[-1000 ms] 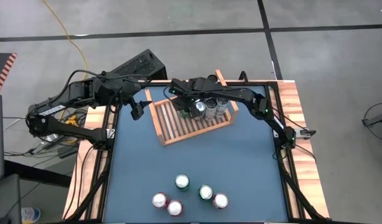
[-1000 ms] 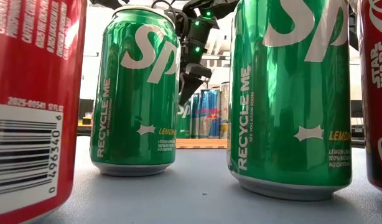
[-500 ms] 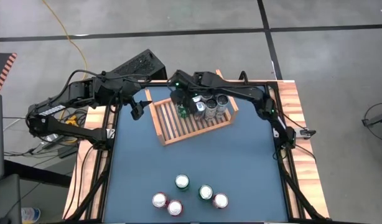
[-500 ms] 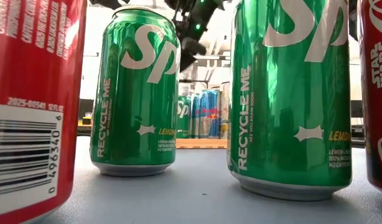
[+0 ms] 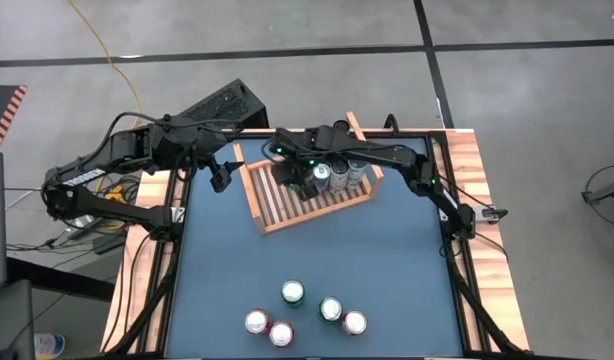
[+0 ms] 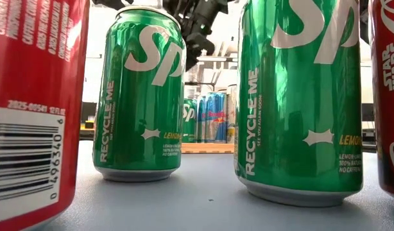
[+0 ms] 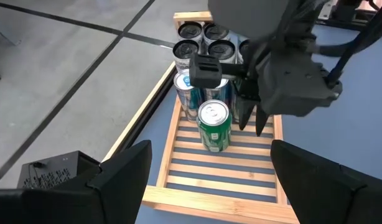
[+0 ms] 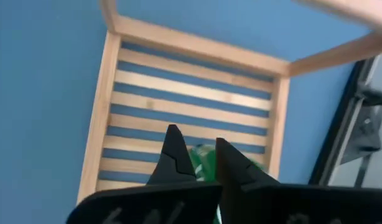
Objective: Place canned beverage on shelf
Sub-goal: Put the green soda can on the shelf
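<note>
High view, entry: shelf [image 5: 287, 205], a slatted wooden rack in the upper middle of the frame, set askew on the blue table [image 5: 387, 270]; we count several cans clustered at its upper right end, among them a green can [image 7: 214, 126] standing upright on the slats, nearest the bare end; right gripper [image 5: 292, 175] poised above the rack beside that cluster, fingers closed together and carrying nothing; left gripper [image 5: 219, 180] waiting just off the rack's upper left corner, jaws spread wide and unladen; loose cans [image 5: 307, 312], five by our count, grouped at the lower middle of the frame, well apart from the rack and still to be shelved.

Hazards, in our judgement: the right arm hangs close over the shelved cans, so a sideways swing could clip the green can and topple it into its neighbours; the loose cans stand tightly grouped, so closing on one may knock another over; the rack lies askew, and a nudge could shift it further.
</note>
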You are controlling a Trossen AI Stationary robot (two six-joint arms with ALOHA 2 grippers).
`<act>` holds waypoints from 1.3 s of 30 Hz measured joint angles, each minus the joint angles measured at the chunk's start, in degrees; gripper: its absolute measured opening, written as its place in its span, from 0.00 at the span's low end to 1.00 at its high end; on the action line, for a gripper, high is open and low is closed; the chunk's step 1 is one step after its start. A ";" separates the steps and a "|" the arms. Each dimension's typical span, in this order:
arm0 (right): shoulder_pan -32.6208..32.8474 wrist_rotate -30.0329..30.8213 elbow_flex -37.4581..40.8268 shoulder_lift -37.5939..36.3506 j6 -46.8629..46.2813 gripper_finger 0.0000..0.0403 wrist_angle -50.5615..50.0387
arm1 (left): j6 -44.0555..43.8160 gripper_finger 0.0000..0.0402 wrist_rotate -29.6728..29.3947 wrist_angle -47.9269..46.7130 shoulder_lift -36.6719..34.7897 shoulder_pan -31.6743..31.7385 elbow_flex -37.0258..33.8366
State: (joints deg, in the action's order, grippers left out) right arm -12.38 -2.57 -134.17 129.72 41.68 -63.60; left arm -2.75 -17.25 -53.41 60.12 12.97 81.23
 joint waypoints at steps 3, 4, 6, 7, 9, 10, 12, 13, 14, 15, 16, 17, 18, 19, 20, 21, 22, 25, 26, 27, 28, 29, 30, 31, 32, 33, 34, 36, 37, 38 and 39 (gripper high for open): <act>0.02 0.25 0.27 0.09 -0.92 0.03 -1.24 | -0.16 0.79 0.06 -0.06 0.00 0.00 0.00; 0.03 0.28 0.53 0.00 -1.02 0.03 -1.26 | -0.31 0.79 0.05 -0.06 0.00 0.00 0.00; -0.09 0.33 0.59 -0.01 -1.19 0.01 -2.62 | -0.53 0.79 0.06 -0.06 0.00 0.00 0.00; -0.09 0.52 0.63 0.03 -1.19 0.01 -3.48 | -0.60 0.79 0.06 -0.06 0.00 0.00 0.00; -0.25 1.05 0.63 0.05 -1.20 0.01 -4.07 | -0.76 0.79 0.06 -0.06 0.00 0.00 0.00; -0.40 1.17 0.63 0.16 -1.21 0.00 -4.02 | -0.78 0.79 0.06 -0.06 0.00 0.00 0.00; -0.49 1.53 0.51 1.19 -1.21 0.00 -3.41 | -0.92 0.79 0.04 -0.06 0.00 0.00 0.00; -0.56 2.14 0.56 1.62 -1.23 0.00 -3.74 | -1.00 0.79 0.03 -0.06 0.00 0.00 0.00; -0.57 3.31 0.66 2.20 -1.22 0.00 -4.47 | -1.04 0.79 0.04 -0.06 0.00 0.00 0.00; -0.55 4.45 0.66 3.03 -0.91 0.00 -4.71 | -1.18 0.79 0.02 -0.06 0.00 0.00 0.00; -0.50 5.45 0.66 3.63 -0.48 0.00 -4.71 | -1.32 0.79 0.02 -0.06 0.00 0.00 0.00; -0.41 6.24 0.66 3.85 0.00 0.00 -5.20 | -1.37 0.79 0.02 -0.06 0.00 0.00 0.00; -0.39 6.81 0.69 3.88 0.22 0.00 -6.03 | -1.37 0.79 0.02 -0.06 0.00 0.00 0.00; -0.39 7.25 0.70 3.88 0.56 0.00 -6.31 | -1.38 0.79 0.01 -0.06 0.00 0.00 0.00; -0.38 7.64 0.62 4.00 0.88 0.00 -5.92 | -1.39 0.79 0.02 -0.06 0.00 0.00 0.00; -0.38 8.17 0.50 4.21 1.20 0.00 -5.03 | -1.39 0.79 0.01 -0.06 0.00 0.00 0.00; -0.39 8.83 0.53 4.23 1.24 0.00 -4.62 | -1.39 0.79 -0.01 -0.04 0.00 0.00 0.00; -1.04 9.56 0.66 4.36 1.28 0.00 -3.91 | -1.37 0.79 -0.03 -0.04 0.00 0.00 0.00; -1.25 9.61 0.64 4.38 1.28 0.00 -3.25 | -1.37 0.79 -0.03 -0.06 0.00 0.00 0.00; -1.39 9.79 0.56 4.38 1.28 0.00 -2.72 | -1.38 0.79 -0.03 -0.06 0.00 0.00 0.00; -1.66 9.86 0.55 4.41 1.30 0.00 -2.62 | -1.39 0.79 -0.05 -0.06 0.00 0.00 0.00; -1.75 9.87 0.56 4.49 1.31 0.00 -2.79 | -1.38 0.79 -0.05 -0.06 0.00 0.00 0.00; -1.85 9.95 0.59 4.57 1.32 0.00 -2.77 | -1.37 0.79 -0.06 -0.06 0.00 0.00 0.00; -2.04 10.01 0.59 4.63 1.40 0.00 -2.29 | -1.37 0.79 -0.09 -0.04 0.00 0.00 0.00; -2.06 9.99 0.61 4.65 1.42 0.00 -1.73 | -1.35 0.79 -0.09 -0.06 0.00 0.00 0.00; -2.06 9.99 0.61 4.64 1.44 0.00 -1.05 | -1.16 0.79 -0.09 -0.06 0.00 0.00 0.00; -2.04 9.97 0.61 4.64 1.46 0.00 0.01 | -0.98 0.79 -0.11 -0.06 0.00 0.00 0.00; -1.98 9.95 0.61 4.64 2.12 0.00 1.87 | -0.72 0.79 -0.13 -0.04 0.00 0.00 0.00; -1.96 9.94 0.61 4.64 2.60 0.00 2.53 | -0.69 0.79 -0.14 -0.04 0.00 0.00 0.00; -1.93 9.90 0.61 4.64 3.05 0.00 3.36 | -0.68 0.79 -0.35 -0.05 0.00 0.00 0.00; -1.91 9.88 0.61 4.64 3.29 0.00 4.03 | -0.64 0.79 -0.84 -0.05 0.00 -0.02 0.00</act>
State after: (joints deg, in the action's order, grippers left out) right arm -14.28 7.31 -133.56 134.37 44.96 -59.57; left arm -3.39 -18.09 -53.46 60.12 12.95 81.23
